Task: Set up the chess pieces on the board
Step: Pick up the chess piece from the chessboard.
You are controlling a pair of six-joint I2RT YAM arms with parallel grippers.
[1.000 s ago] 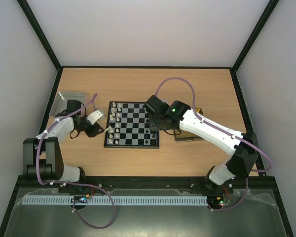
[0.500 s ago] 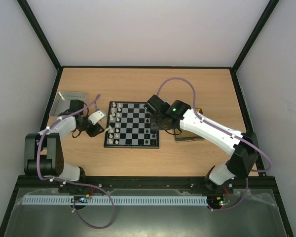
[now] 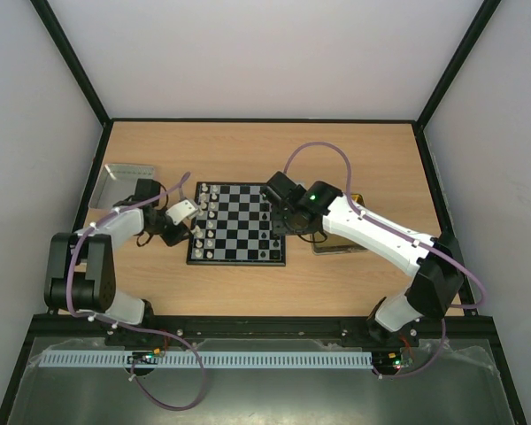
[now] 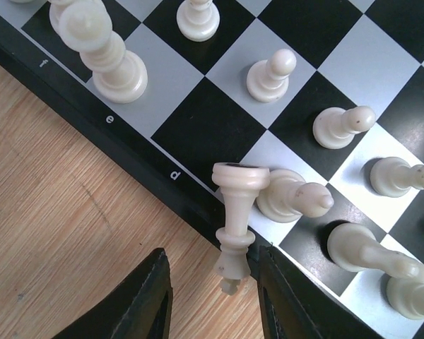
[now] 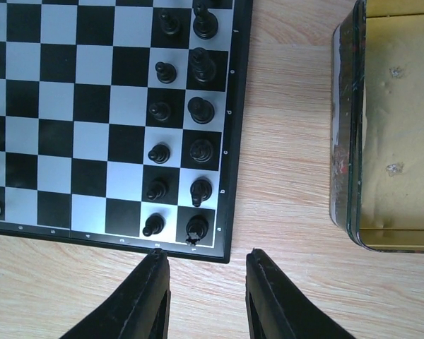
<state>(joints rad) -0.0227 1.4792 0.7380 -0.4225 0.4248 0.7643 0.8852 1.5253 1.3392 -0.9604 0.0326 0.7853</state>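
My left tool (image 4: 212, 282) is spread around a white piece (image 4: 234, 219) lying head toward me, base on the board (image 4: 198, 131); my right tool (image 5: 205, 272) is also spread.

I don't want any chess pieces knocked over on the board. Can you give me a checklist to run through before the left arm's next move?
1. White piece standing upright: not ok. It is tipped, with its base at the edge of the board and its head between the jaws of the left gripper.
2. Jaws gripping that piece: cannot tell.
3. Gap to the nearest white bishop: cannot tell. The two overlap in the left wrist view.
4. Right gripper out of the way: ok. Its jaws are apart and empty, off the board's corner.
5. Black pieces standing on their squares: ok.
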